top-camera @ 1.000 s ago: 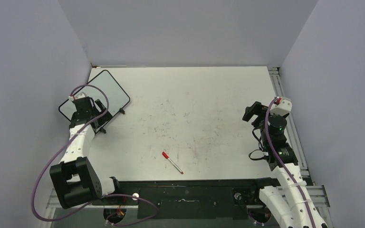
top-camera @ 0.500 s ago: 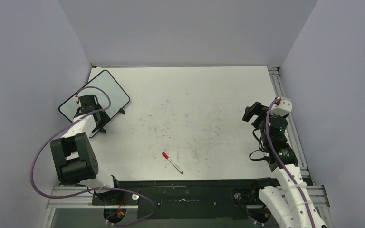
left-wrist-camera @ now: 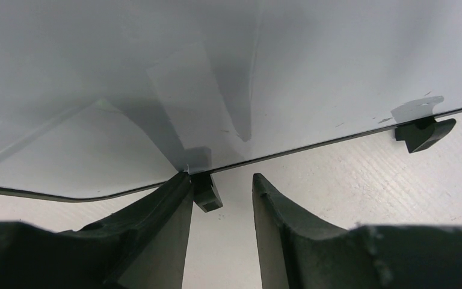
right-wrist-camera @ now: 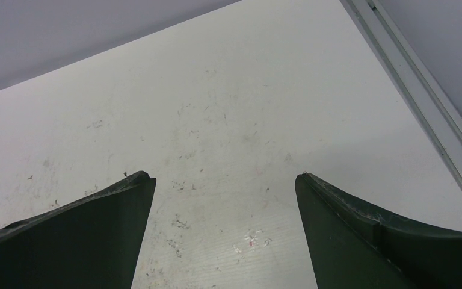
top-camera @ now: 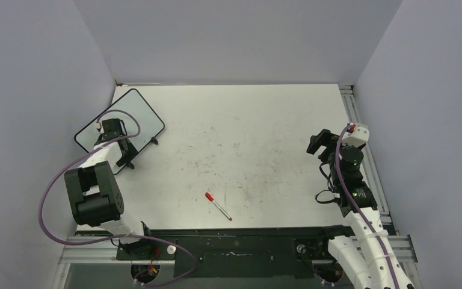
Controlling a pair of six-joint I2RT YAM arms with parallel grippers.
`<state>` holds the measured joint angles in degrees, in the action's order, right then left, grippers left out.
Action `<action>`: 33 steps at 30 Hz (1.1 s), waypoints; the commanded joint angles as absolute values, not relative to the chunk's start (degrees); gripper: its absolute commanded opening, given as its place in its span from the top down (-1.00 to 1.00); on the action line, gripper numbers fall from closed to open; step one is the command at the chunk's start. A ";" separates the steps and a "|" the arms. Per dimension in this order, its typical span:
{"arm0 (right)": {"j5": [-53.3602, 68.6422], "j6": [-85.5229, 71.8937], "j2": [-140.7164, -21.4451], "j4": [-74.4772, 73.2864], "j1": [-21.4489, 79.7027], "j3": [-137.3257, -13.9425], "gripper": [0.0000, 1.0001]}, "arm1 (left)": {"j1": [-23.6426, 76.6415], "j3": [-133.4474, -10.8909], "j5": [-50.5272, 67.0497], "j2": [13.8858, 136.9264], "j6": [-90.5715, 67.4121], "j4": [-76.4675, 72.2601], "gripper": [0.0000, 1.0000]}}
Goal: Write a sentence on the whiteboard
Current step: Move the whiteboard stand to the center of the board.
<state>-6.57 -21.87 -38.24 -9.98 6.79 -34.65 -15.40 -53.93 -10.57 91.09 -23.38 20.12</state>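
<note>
Marker – red-capped – lies apart from whiteboard.

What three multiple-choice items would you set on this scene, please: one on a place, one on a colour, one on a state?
1. Where is the board?
A) far left corner of the table
B) table centre
C) near right edge

2. What colour is the marker cap?
A) blue
B) red
C) green

3. How is the right pincer?
A) shut on the marker
B) shut, empty
C) open, empty

Answers:
1 A, the top view shows it at the back left.
2 B, its thick end is red.
3 C, its jaws stand wide apart over bare table.
</note>
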 commanded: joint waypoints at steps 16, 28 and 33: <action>-6.41 -21.47 -38.49 -7.53 6.92 -34.19 -0.79 | -12.35 -53.15 -16.06 87.71 -25.04 21.69 0.10; -6.54 -21.44 -38.34 -7.31 6.95 -33.86 -0.79 | -8.51 -51.16 -23.14 82.37 -27.13 24.38 0.07; -6.41 -21.30 -38.22 -7.18 6.97 -33.77 -0.79 | -8.65 -50.62 -24.05 81.91 -27.24 24.84 0.05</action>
